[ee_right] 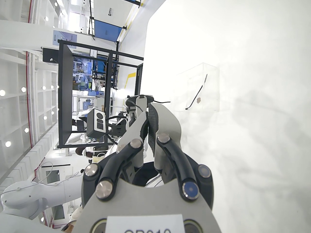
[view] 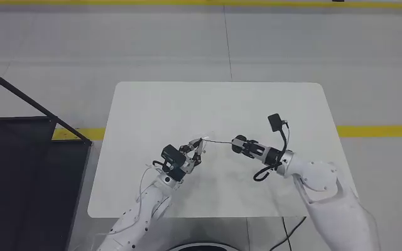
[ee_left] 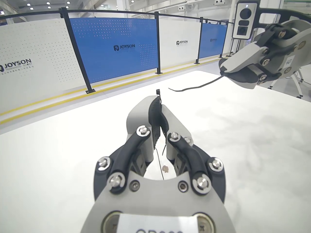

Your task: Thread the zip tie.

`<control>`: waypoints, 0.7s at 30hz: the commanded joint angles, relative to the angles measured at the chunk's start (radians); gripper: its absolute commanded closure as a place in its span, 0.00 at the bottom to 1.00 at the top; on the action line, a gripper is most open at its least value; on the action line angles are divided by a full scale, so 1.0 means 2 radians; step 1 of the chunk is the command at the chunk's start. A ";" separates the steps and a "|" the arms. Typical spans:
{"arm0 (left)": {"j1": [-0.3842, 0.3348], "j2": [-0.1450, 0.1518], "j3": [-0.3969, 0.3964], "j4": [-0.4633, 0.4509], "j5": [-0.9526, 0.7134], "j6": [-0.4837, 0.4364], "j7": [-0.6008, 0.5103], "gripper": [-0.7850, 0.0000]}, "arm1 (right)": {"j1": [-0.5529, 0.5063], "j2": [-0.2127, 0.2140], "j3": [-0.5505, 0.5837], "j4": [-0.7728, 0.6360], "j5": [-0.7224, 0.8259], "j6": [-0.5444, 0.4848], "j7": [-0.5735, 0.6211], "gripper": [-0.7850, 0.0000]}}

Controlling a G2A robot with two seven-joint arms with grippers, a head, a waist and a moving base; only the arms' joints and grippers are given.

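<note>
A thin black zip tie (view: 217, 141) spans the gap between my two grippers above the middle of the white table (view: 157, 113). My left gripper (view: 198, 145) is shut on its head end; the small square head (ee_left: 158, 92) sticks up just past the fingertips of the left gripper (ee_left: 159, 103). My right gripper (view: 236, 144) is shut on the tail, seen opposite as the right gripper (ee_left: 224, 72). The tail's free tip (ee_left: 170, 88) curves toward the head and ends a short way beside it, not touching. In the right wrist view, the right gripper (ee_right: 149, 106) faces the left gripper (ee_right: 137, 98).
Another black strap (ee_right: 195, 96) lies on the table by a small brown mark (ee_right: 198, 100), inside what looks like a faint clear box. A black frame (view: 38, 110) stands off the table's left side. The rest of the tabletop is bare.
</note>
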 commanded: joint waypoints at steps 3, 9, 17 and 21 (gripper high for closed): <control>0.000 0.000 0.000 0.000 0.000 0.000 0.000 1.00 | 0.008 -0.001 -0.006 0.005 0.002 0.006 0.000 1.00; 0.000 0.000 0.000 0.000 0.000 0.000 0.000 1.00 | 0.013 -0.002 -0.011 0.009 0.002 0.007 -0.001 1.00; 0.000 0.000 0.000 0.000 0.000 0.000 0.000 1.00 | 0.016 -0.002 -0.013 0.012 0.002 0.012 -0.004 1.00; 0.000 0.000 0.000 0.000 0.000 0.000 0.000 1.00 | 0.017 -0.002 -0.013 0.012 0.002 0.012 -0.004 1.00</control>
